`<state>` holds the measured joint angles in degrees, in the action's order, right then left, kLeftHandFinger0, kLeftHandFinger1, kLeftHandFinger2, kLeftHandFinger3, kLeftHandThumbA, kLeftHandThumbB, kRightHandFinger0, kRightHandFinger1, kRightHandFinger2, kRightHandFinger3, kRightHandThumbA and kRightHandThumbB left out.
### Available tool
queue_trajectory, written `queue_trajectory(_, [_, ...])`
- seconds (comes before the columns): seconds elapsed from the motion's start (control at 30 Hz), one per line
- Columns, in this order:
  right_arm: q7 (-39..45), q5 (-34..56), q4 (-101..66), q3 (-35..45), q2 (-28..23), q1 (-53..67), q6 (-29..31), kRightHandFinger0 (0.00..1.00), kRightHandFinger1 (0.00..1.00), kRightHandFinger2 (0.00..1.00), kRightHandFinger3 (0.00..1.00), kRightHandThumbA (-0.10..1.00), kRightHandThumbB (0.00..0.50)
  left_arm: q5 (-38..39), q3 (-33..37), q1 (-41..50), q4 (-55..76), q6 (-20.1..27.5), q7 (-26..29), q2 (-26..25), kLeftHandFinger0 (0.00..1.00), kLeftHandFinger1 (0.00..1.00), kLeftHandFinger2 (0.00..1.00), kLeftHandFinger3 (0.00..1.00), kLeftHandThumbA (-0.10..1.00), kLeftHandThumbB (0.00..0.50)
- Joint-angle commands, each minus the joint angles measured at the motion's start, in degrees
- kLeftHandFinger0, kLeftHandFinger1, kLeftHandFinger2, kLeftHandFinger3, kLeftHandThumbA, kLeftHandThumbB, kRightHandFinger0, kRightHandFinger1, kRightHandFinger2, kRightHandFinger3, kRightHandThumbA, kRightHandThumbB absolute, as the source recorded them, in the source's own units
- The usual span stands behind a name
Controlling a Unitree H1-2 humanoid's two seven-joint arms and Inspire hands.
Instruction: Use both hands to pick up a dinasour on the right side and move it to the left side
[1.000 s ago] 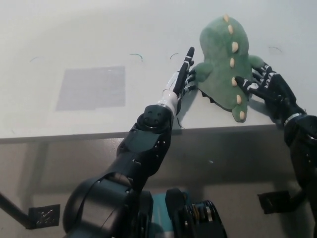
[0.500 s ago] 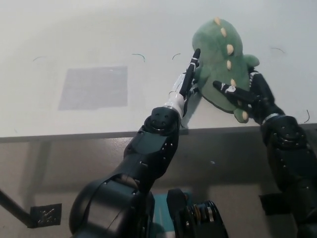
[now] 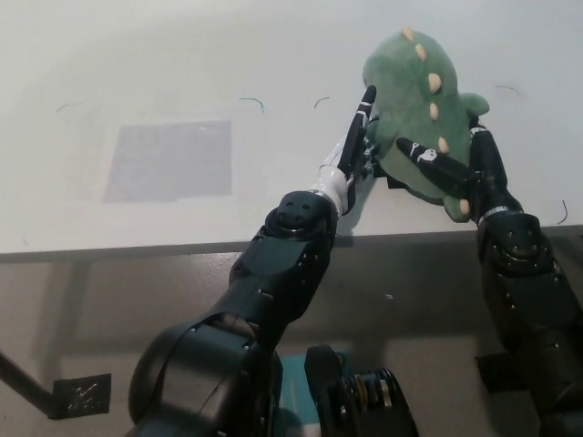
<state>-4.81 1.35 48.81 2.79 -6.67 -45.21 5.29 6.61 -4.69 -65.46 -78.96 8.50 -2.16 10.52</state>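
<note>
— While the green dinosaur (image 3: 414, 100) is sitting between the two hands near the table's front edge, what is each hand doing to it?

— The left hand (image 3: 353, 150) is lying flat against the toy's left flank, fingers stretched out straight and held close together, pointing away from the robot. The right hand (image 3: 460, 164) is pressing in from the opposite flank, with its fingers spread and one long finger reaching across the toy's lower back.

— So the toy is being squeezed between them?

— It is looking that way: both hands are touching it, one on each side. Whether it is resting on the white table (image 3: 182, 64) or lifted just clear of it, I cannot tell. A small shadow is showing under it beside the left hand.

— How is the toy lying?

— Its back is facing up, with a row of cream spikes running down the middle. The rounded end is pointing away from both hands, and the narrower end is sitting by the right wrist, close to the table's edge.

— Anything else on the table?

— A grey square patch (image 3: 168, 159) is lying well off to the left of the left hand, apart from everything.
</note>
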Motion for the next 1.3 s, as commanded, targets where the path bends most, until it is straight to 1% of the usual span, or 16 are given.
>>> queue_trajectory(0.0, [-1.29,-1.68,-2.48,-1.15,1.96,-3.75,0.03,1.0,1.0,1.0,1.0,1.0,0.213,-0.24,1.23,-4.83,0.03,0.61,-7.41,2.83,1.0,1.0,1.0,1.0,1.0,0.243])
queue_trajectory(0.1, [-2.2,-2.08,-1.57,-1.17,2.26,-4.66,0.69,1.0,1.0,1.0,1.0,1.0,0.216,0.61,0.59,-5.56,-0.27,-0.92,-7.65,2.25,1.0,1.0,1.0,1.0,1.0,0.227])
queue_trajectory(0.2, [-2.69,-2.43,-2.58,-1.3,2.45,-4.14,-0.05,1.0,1.0,1.0,1.0,1.0,0.207,0.89,0.35,-5.51,-0.25,-1.67,-8.22,2.25,1.0,1.0,1.0,1.0,1.0,0.227])
queue_trajectory(0.23, [-3.01,-2.88,-3.8,-1.63,2.73,-3.72,-1.54,1.0,1.0,1.0,1.0,1.0,0.203,0.7,0.54,-5.26,-0.16,-1.14,-8.57,2.07,1.0,1.0,1.0,1.0,1.0,0.203])
queue_trajectory(0.4, [-3.21,-3.0,-3.67,-1.56,2.96,-3.37,-1.1,1.0,1.0,1.0,1.0,1.0,0.204,0.33,0.9,-4.77,-0.09,-0.16,-8.64,2.0,1.0,1.0,1.0,1.0,1.0,0.209])
queue_trajectory(0.43, [-3.34,-3.06,-3.7,-1.46,2.7,-3.57,-1.29,1.0,1.0,1.0,1.0,1.0,0.207,0.62,0.65,-5.15,-0.2,-0.25,-8.88,2.1,1.0,1.0,1.0,1.0,1.0,0.197])
queue_trajectory(0.53, [-3.37,-2.99,-4.21,-1.41,2.71,-4.12,-2.19,1.0,1.0,1.0,1.0,1.0,0.2,2.14,-0.6,-5.79,-0.22,-1.5,-11.26,1.74,1.0,1.0,1.0,1.0,1.0,0.202])
queue_trajectory(0.63, [-3.28,-2.86,-3.36,-1.56,2.97,-4.51,-1.37,1.0,1.0,1.0,1.0,1.0,0.181,1.16,0.19,-5.31,0.15,0.96,-10.75,1.37,1.0,1.0,1.0,1.0,1.0,0.148])
queue_trajectory(0.7, [-2.97,-3.09,-2.13,-2.02,3.0,-5.6,-1.63,1.0,1.0,1.0,1.0,1.0,0.201,1.66,-0.2,-5.3,0.19,1.07,-11.04,0.87,1.0,1.0,1.0,1.0,1.0,0.156])
queue_trajectory(0.8, [-2.67,-2.64,-0.75,-2.19,3.58,-6.59,-1.07,1.0,1.0,1.0,1.0,1.0,0.199,1.22,0.16,-5.3,0.3,-0.03,-10.37,0.0,1.0,1.0,1.0,1.0,1.0,0.206])
queue_trajectory(0.83, [-2.53,-2.45,0.23,-2.22,3.9,-7.11,-0.33,1.0,1.0,1.0,1.0,1.0,0.205,1.24,0.08,-5.25,0.38,-0.42,-9.74,-0.27,1.0,1.0,1.0,1.0,1.0,0.212])
queue_trajectory(0.93, [-2.45,-2.41,3.16,-2.41,4.66,-8.66,1.02,1.0,1.0,1.0,1.0,1.0,0.209,1.26,-0.11,-4.93,0.84,-0.64,-8.11,-0.94,1.0,1.0,1.0,1.0,1.0,0.212])
queue_trajectory(1.07, [-1.9,-2.04,4.92,-2.38,5.65,-9.73,1.7,1.0,1.0,1.0,1.0,1.0,0.186,1.74,-0.63,-4.24,1.3,0.22,-7.67,-1.61,1.0,1.0,1.0,1.0,1.0,0.201])
queue_trajectory(1.17, [-1.45,-1.78,6.27,-2.34,6.34,-10.73,0.85,1.0,1.0,1.0,1.0,1.0,0.215,1.76,-0.84,-3.84,1.83,-0.84,-7.38,-2.26,1.0,1.0,1.0,1.0,1.0,0.21])
queue_trajectory(1.2, [-1.41,-2.02,4.68,-2.2,4.77,-9.94,-0.3,1.0,1.0,1.0,1.0,1.0,0.225,1.89,-0.95,-4.48,1.26,-0.38,-7.42,-0.84,1.0,1.0,1.0,1.0,1.0,0.21])
queue_trajectory(1.27, [-1.23,-2.19,5.07,-2.4,4.77,-10.22,-0.02,1.0,1.0,1.0,1.0,1.0,0.228,1.71,-0.85,-4.56,1.29,-0.38,-7.52,-0.97,1.0,1.0,1.0,1.0,1.0,0.219])
